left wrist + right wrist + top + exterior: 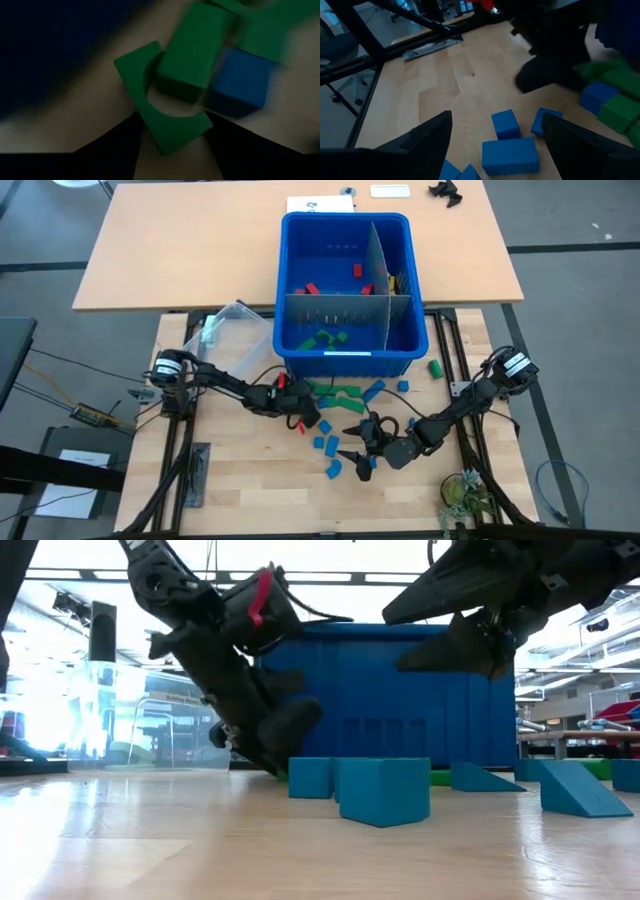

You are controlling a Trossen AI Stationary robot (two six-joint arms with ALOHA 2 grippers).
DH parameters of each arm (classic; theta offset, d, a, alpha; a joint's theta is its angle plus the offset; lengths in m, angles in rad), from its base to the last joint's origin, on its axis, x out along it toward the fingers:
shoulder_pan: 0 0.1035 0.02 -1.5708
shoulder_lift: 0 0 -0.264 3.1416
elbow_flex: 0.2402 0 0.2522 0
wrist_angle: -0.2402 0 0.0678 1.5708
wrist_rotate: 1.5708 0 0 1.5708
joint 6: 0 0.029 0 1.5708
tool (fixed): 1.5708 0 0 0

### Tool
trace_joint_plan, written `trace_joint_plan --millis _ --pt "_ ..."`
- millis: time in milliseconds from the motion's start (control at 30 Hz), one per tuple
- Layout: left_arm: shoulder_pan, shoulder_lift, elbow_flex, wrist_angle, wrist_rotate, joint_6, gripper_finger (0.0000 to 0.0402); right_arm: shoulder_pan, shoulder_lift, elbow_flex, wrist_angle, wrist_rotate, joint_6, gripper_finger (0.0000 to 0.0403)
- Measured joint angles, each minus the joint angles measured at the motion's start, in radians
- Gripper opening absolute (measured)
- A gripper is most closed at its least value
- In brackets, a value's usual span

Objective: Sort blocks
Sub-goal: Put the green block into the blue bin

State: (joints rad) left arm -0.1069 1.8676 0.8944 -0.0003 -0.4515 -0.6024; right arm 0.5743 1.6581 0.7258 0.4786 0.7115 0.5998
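blue blocks (510, 155) between spread gripper (495, 131) fingers.

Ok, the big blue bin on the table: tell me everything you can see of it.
The blue bin is a rectangular open-topped plastic crate standing upright at the table's far middle. Grey dividers split it into compartments: red blocks lie in the far left one, green blocks in the near left one. More blocks lie on the table at its near wall.

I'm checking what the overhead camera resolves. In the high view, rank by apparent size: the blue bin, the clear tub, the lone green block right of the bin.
1. blue bin, clearly the largest.
2. clear tub, left of the bin, far smaller.
3. lone green block, tiny by comparison.
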Motion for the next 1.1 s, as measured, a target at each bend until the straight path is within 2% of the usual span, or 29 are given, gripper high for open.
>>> trace_joint_plan --millis 167,300,533,633,800,900,1100 --pt "-0.066 -0.064 0.064 -0.17 0.116 0.03 0.0214 -0.001 0.0 0.0 0.004 0.001 -0.002 0.0306" --pt "-0.087 -0.116 0.114 -0.284 0.082 0.049 0.0213 -0.001 0.005 0.0 0.007 0.004 -0.006 0.0306" --pt "-0.079 -0.112 0.123 -0.222 0.07 0.216 0.0214 -0.001 0.005 0.001 0.0 0.001 -0.002 0.0306" --pt "-0.042 -0.108 0.119 -0.226 0.048 0.181 0.0216 0.007 0.005 0.001 -0.003 0.003 0.009 0.0306" --pt "-0.007 -0.107 0.072 -0.14 0.023 0.169 0.0227 0.01 0.006 0.001 -0.005 0.008 0.01 0.0306" --pt "0.03 -0.087 0.057 -0.116 0.092 0.158 0.0227 0.01 0.006 0.001 -0.024 0.011 0.026 0.0306" --pt "0.04 -0.027 0.062 -0.098 0.133 0.149 0.0184 0.01 0.006 0.001 -0.025 0.021 0.028 0.0306"
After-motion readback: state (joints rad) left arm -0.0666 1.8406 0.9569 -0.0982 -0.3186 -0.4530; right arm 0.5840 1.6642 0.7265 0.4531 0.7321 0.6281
